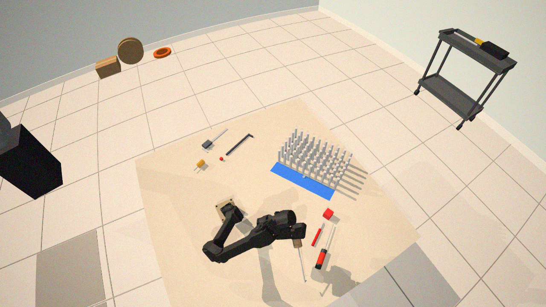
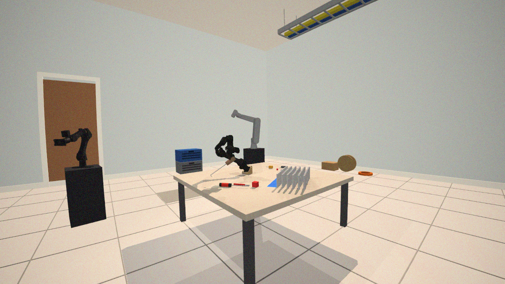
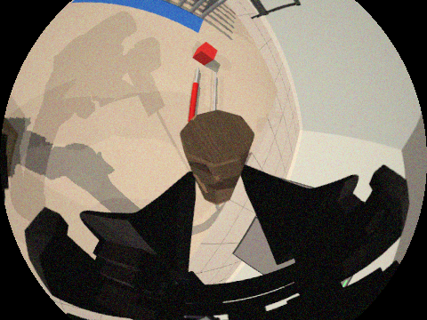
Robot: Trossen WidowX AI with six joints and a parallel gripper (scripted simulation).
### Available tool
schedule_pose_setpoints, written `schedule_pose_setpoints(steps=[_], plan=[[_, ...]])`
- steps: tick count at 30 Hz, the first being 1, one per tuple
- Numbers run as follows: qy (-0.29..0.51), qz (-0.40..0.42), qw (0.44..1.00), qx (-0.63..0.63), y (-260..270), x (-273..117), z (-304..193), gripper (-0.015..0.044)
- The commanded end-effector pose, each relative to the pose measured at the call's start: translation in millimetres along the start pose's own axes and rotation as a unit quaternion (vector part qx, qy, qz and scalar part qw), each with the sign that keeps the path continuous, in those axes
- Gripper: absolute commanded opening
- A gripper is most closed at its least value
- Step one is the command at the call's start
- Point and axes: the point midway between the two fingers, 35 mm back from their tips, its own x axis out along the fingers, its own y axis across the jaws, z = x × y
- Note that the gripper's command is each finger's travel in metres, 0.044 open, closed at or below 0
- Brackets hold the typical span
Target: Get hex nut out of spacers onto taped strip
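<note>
My gripper (image 1: 297, 239) (image 3: 217, 172) is shut on the brown handle of a thin metal-shafted tool (image 1: 297, 243) (image 2: 230, 161) (image 3: 217, 138). The shaft slants down, its tip above the table, well away from the field. The small hex nut (image 1: 303, 176) lies on the blue taped strip (image 1: 290, 173) (image 2: 272, 182) (image 3: 178, 17), near the edge facing the spacers. The grey metal spacers (image 1: 279, 155) (image 2: 292, 178) stand upright in rows behind the strip. The nut cannot be made out in the exterior view or the wrist view.
A red cube (image 1: 327, 213) (image 3: 205, 52), a red pen-like tool (image 1: 316, 237) (image 3: 193, 100) and a red-black screwdriver (image 1: 320, 259) lie beside the arm. A black hooked rod (image 1: 238, 144), a grey-headed tool (image 1: 207, 143), a yellow-handled tool (image 1: 200, 163) and a red ball (image 1: 221, 158) lie farther left.
</note>
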Motion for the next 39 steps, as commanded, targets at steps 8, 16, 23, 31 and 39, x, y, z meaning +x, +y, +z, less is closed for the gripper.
schedule_pose_setpoints(steps=[8,16,23,31,39], plan=[[0.053,0.011,0.981,-0.184,5.6,-3.2,-27.8,0.0],[0.085,0.031,0.946,-0.311,10.1,-6.4,-45.8,0.0],[0.109,0.055,0.902,-0.415,14.2,-9.9,-60.9,0.0],[0.111,0.058,0.897,-0.424,14.6,-10.2,-62.3,0.0],[0.108,0.061,0.897,-0.423,16.3,-8.1,-61.0,0.0]])
